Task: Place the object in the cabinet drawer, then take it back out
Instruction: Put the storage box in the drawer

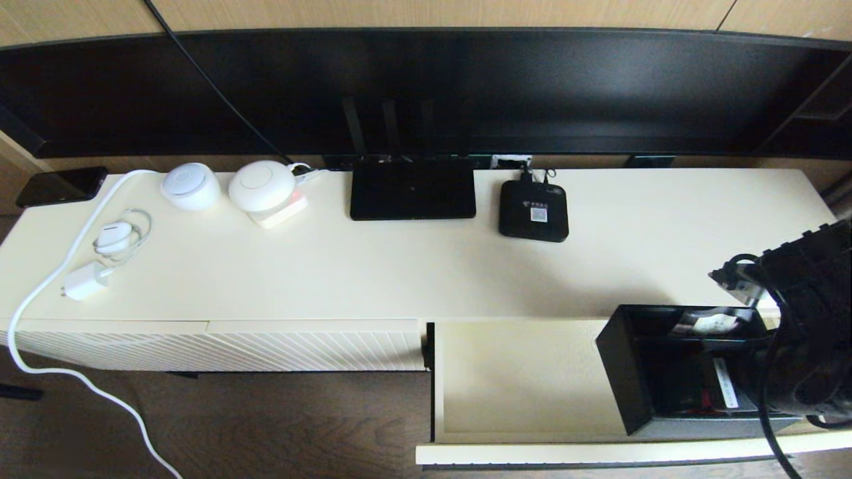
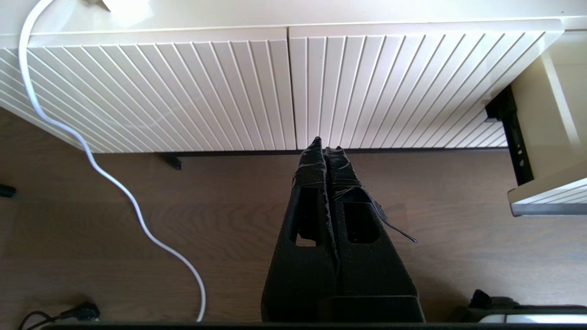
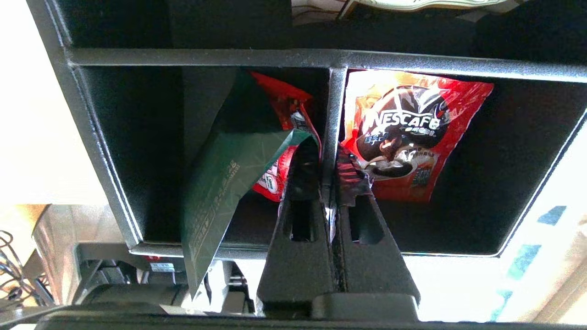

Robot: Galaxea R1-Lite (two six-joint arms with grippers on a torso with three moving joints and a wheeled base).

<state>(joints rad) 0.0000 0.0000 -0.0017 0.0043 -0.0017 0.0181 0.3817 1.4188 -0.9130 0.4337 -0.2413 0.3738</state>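
Right hand clamped on organizer divider

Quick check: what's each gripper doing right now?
Left gripper: shut, holding nothing, parked above the floor in front of the cabinet.
Right gripper: shut on an inner divider of the black organizer box, over the open drawer.

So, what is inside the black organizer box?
Inside the black organizer box, dividers, red Nescafe packets and a green packet show. The right gripper hides part; the box floor stays dark.
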